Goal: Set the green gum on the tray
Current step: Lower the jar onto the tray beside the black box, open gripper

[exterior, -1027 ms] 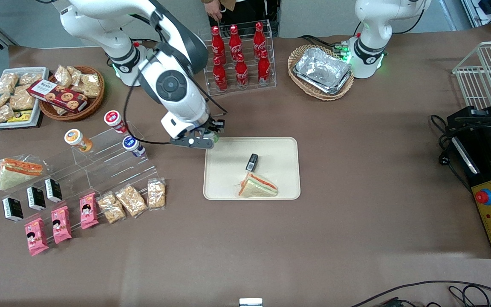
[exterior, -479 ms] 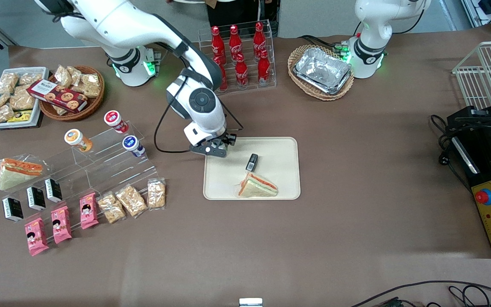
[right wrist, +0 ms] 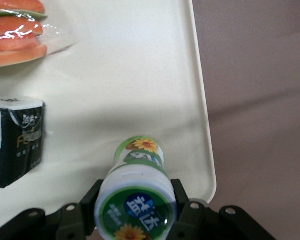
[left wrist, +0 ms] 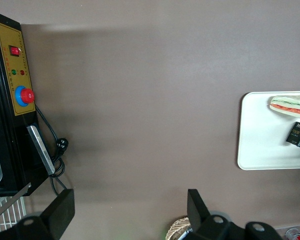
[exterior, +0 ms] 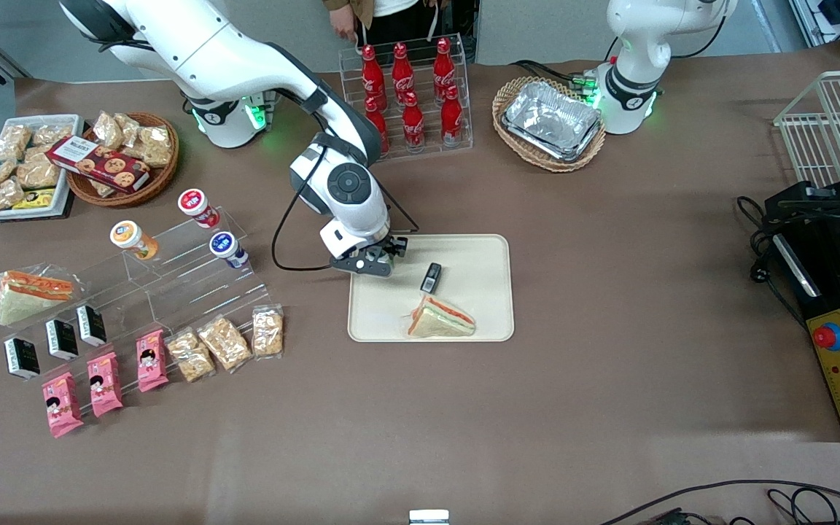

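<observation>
From the front, the gripper (exterior: 375,264) and the wrist above it cover the gum completely; only the wrist view shows the gum (right wrist: 136,197), and even there its body is mostly hidden under the white lid and its base cannot be made out. That view cuts off the sandwich (right wrist: 17,37) and the black packet (right wrist: 15,141), and shows only one rounded corner of the tray (right wrist: 202,120). The left wrist view shows just an end of the tray (left wrist: 250,135), with part of the sandwich (left wrist: 291,104) and the packet (left wrist: 298,135).

The fingers (right wrist: 182,205) are clenched on the gum, one dark pad on each side of the lid, holding it upright over the tray, close to its corner and rim. Whether the base touches the tray cannot be told.

In the front view the gripper sits over the tray's (exterior: 489,251) corner toward the working arm's end of the tabletop (exterior: 609,292), with the packet (exterior: 431,277) near it and the sandwich (exterior: 440,318) nearer the camera than the packet.

Compared with half a second ago, the gripper has shifted slightly farther over the tray; a second ago it was still at the tray's edge, with the gum's green just visible. Packet and sandwich have not moved.
</observation>
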You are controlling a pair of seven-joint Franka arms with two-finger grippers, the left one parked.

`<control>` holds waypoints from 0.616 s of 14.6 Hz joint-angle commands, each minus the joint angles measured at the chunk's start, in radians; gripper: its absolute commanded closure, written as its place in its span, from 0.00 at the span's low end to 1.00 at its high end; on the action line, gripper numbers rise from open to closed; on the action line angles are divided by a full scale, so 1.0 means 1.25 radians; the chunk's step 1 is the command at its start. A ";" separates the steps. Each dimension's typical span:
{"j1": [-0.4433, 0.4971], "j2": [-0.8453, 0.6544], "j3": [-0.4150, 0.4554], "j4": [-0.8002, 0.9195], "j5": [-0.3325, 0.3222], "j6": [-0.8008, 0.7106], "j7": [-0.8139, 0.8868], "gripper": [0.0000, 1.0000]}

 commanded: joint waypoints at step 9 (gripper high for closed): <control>0.001 0.035 0.000 0.017 -0.037 0.031 0.020 0.12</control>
